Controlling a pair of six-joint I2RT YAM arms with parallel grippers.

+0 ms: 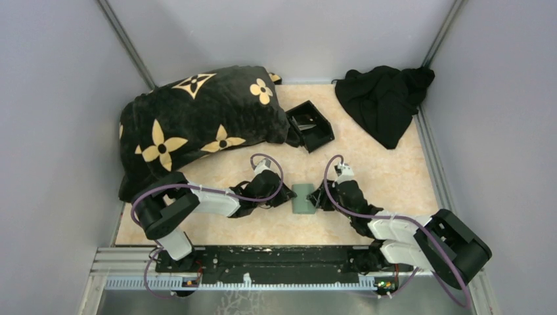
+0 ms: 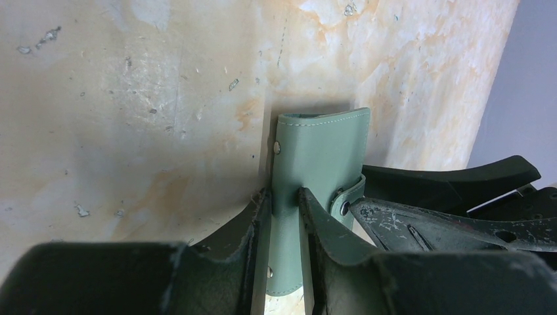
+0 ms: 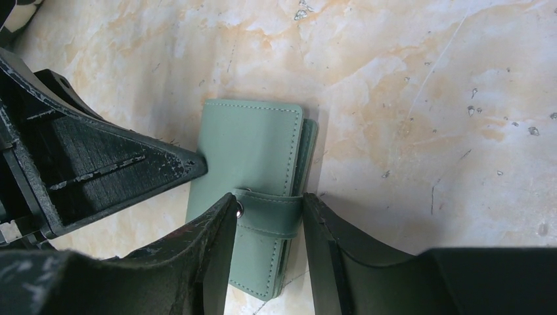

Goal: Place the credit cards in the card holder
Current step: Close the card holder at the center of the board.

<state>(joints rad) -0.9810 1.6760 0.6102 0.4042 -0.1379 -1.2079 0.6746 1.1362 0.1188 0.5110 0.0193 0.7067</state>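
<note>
The sage-green card holder (image 1: 303, 198) lies flat on the marbled table between the two arms, its snap strap fastened. My left gripper (image 2: 284, 197) is shut on its left long edge, and the green holder (image 2: 322, 144) runs out past the fingertips. My right gripper (image 3: 269, 200) comes from the opposite side. Its jaws are open and straddle the strap of the holder (image 3: 249, 144), one finger by the snap and the other against the holder's right edge. A finger (image 3: 98, 170) of the left gripper shows at the left of the right wrist view. The credit cards are out of view.
A black pillow with gold flowers (image 1: 197, 118) fills the back left. A black open-topped box (image 1: 309, 123) sits beside it, and a black cloth (image 1: 384, 98) lies at the back right. Grey walls close in the table on three sides.
</note>
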